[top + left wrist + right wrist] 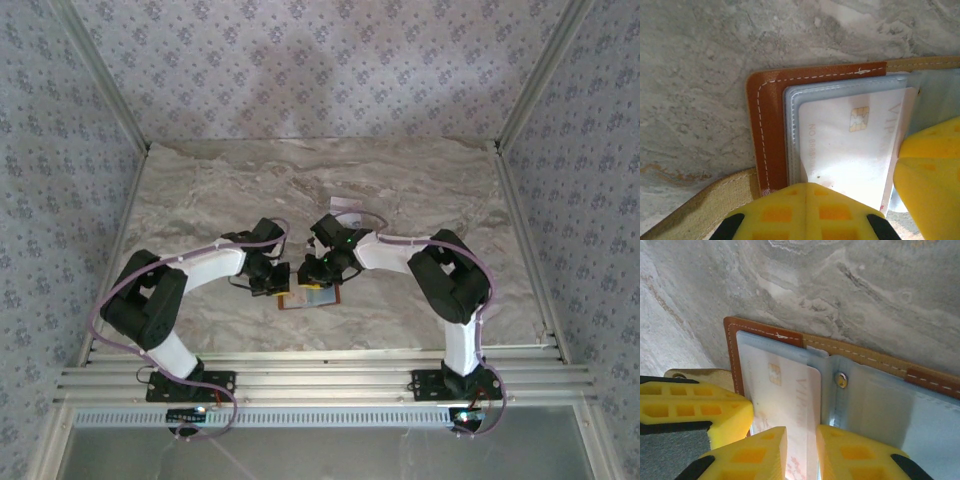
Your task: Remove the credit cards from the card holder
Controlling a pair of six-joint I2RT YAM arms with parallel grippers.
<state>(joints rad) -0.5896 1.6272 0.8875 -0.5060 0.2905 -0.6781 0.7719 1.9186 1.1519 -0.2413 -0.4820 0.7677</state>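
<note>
The card holder [318, 296] lies open on the marble table between both arms, brown leather [767, 125] with pale blue sleeves [880, 405]. A white credit card [850, 145] with a gold chip sticks partly out of the clear left sleeve. My left gripper [806, 187] is shut, its tips pressing on the holder's left side beside the card. My right gripper [801, 450] stands over the card [785, 390] with a narrow gap between its fingers. One finger rests on the card and the other sits just past its free edge. The two grippers [272, 280] [312, 272] almost touch.
A small pale flat thing [347, 208] lies on the table behind the right arm. The holder's tan side tab [700, 205] sticks out at its left side. Patterned walls close the table on three sides, and a metal rail [320, 385] runs along the front.
</note>
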